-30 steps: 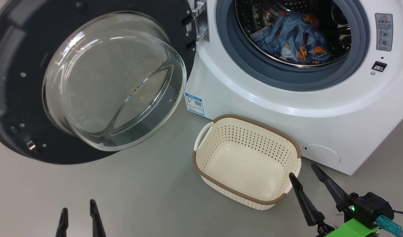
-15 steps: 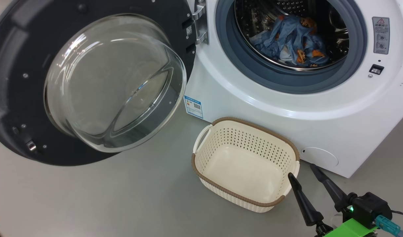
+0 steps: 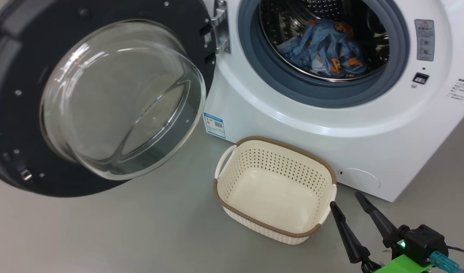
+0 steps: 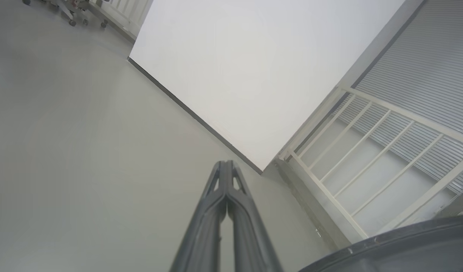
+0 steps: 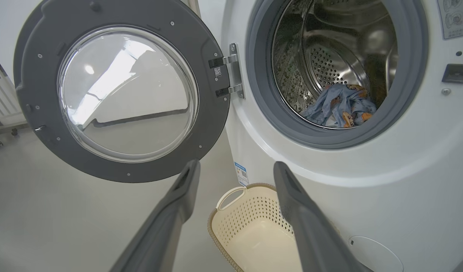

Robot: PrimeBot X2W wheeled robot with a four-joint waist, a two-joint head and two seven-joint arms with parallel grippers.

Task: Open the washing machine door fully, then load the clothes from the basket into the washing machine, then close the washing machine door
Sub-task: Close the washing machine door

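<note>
The washing machine [image 3: 330,144] [image 5: 386,196] stands with its door [image 3: 103,98] [image 5: 121,90] swung wide open to the left. Light-blue clothes [image 3: 322,49] [image 5: 341,109] with orange figures lie inside the steel drum. The cream basket [image 3: 273,189] [image 5: 250,230] sits on the floor before the machine, with nothing in it. My right gripper [image 3: 345,199] [image 5: 235,166] is open, its fingertips just off the basket's right end, holding nothing. My left gripper [image 4: 225,163] is shut on nothing, pointing over bare floor toward a wall; a dark curved rim [image 4: 405,245] shows at the lower right of the left wrist view.
Grey floor [image 3: 122,235] spreads to the left and front of the basket. A white wall panel [image 4: 254,68] and a white railing [image 4: 367,158] lie beyond the left gripper. A blue label [image 3: 214,125] and a round cap [image 3: 358,178] sit low on the machine's front.
The left gripper has shut and left the head view's lower left. The head camera has shifted, sliding the whole scene slightly left and down. The right gripper stays open.
</note>
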